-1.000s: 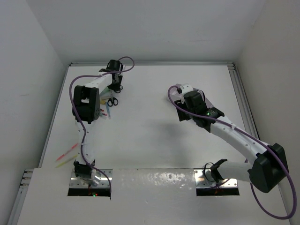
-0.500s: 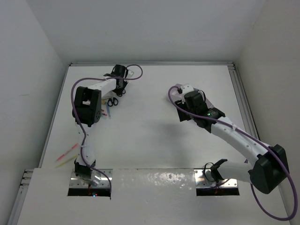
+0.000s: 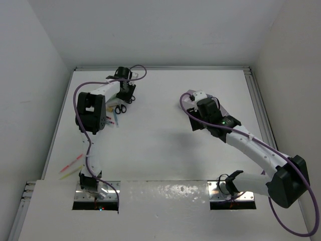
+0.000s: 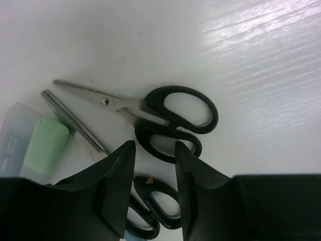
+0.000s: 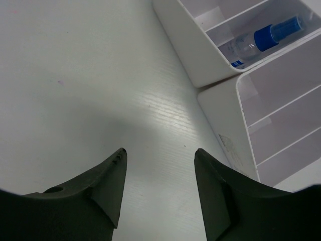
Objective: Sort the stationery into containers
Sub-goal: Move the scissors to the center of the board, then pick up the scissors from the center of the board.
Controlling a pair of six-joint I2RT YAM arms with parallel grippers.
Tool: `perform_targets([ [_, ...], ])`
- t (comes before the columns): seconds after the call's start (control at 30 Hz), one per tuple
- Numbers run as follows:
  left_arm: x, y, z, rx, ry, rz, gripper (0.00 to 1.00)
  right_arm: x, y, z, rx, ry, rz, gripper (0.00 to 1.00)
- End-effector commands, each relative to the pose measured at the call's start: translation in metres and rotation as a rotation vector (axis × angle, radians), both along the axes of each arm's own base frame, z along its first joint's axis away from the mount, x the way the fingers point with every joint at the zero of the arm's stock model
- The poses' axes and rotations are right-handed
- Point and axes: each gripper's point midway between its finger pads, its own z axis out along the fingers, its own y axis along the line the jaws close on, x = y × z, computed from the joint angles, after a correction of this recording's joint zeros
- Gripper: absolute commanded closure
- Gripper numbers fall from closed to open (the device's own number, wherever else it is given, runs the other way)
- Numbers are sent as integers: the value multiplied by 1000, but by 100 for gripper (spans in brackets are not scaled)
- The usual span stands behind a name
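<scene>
**Left gripper (image 4: 153,150) over scissors, well left of the white organiser (image 5: 186,46)**
Two black-handled scissors (image 4: 173,116), silver-bladed, lie on the white surface (image 4: 251,60) beside a pastel green highlighter (image 4: 45,148), with the left jaws spread and empty above them. The right gripper (image 5: 159,156), jaws apart and empty, hangs just beside the organiser, which holds a blue-capped piece (image 5: 273,33).

Bright even light, glare on table (image 4: 261,30), blurred claws

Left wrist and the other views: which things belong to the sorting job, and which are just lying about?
Job: upper scissors, lower scissors, green highlighter, pale marker beside it, blurred markers near the left arm's base, organiser, blue-capped piece in it.
Not the job: purple cable, table.
</scene>
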Motion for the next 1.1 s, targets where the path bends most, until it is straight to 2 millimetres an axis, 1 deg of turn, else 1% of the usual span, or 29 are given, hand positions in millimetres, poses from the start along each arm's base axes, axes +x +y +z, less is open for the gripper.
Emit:
perform_targets([
  [0.0, -8, 0, -11, -84, 67, 77, 66, 2, 0, 16, 7, -55, -3, 44],
  [0.13, -4, 0, -14, -93, 61, 98, 68, 2, -1, 17, 4, -57, 0, 44],
  [0.17, -3, 0, -14, -95, 58, 101, 70, 3, -1, 19, 2, -61, 1, 44],
  [0.23, 2, 0, -12, -97, 46, 110, 70, 4, 0, 20, 1, -63, 4, 44],
  [0.33, 5, 2, -17, -81, 50, 122, 74, 4, -1, 22, -3, -67, 9, 43],
  [0.37, 4, 3, -22, -79, 63, 124, 78, 4, -1, 22, -5, -66, 10, 43],
  [0.4, 4, 3, -22, -77, 69, 124, 80, 3, -1, 22, -9, -66, 13, 43],
  [0.43, 4, 8, -24, -54, 72, 137, 82, 4, -1, 24, -8, -71, 13, 43],
  [0.47, 5, 8, -25, -53, 72, 136, 87, 3, -3, 25, -13, -73, 11, 43],
  [0.53, 6, 7, -25, -53, 67, 128, 93, 3, -5, 26, -16, -80, 7, 42],
  [0.57, 6, 6, -25, -54, 66, 127, 100, 3, -5, 27, -18, -85, 6, 42],
  [0.63, 8, 7, -26, -51, 66, 124, 100, 3, -5, 28, -14, -89, 5, 42],
  [0.73, 11, 5, -19, -61, 59, 111, 100, 3, -4, 30, -6, -94, 9, 42],
  [0.8, 11, -3, -8, -97, 54, 74, 100, 1, 0, 31, 6, -90, 23, 42],
  [0.83, 14, -5, 6, -102, 26, 59, 100, 0, 1, 30, 13, -88, 34, 42],
  [0.9, 18, -11, 25, -104, -15, 12, 100, -4, 11, 33, 42, -88, 90, 42],
  [0.93, 21, -13, 47, -108, -53, -11, 100, -4, 15, 35, 44, -97, 120, 42],
  [0.97, 21, -19, 56, -108, -66, -56, 100, -5, 25, 39, 72, -111, 165, 42],
  [1.0, 21, -22, 75, -115, -91, -79, 100, -5, 29, 42, 70, -124, 200, 42],
  [1.03, 19, -27, 83, -124, -98, -117, 100, -4, 37, 47, 89, -147, 234, 42],
  [1.07, 19, -30, 97, -129, -119, -137, 100, -3, 40, 50, 91, -164, 251, 42],
])
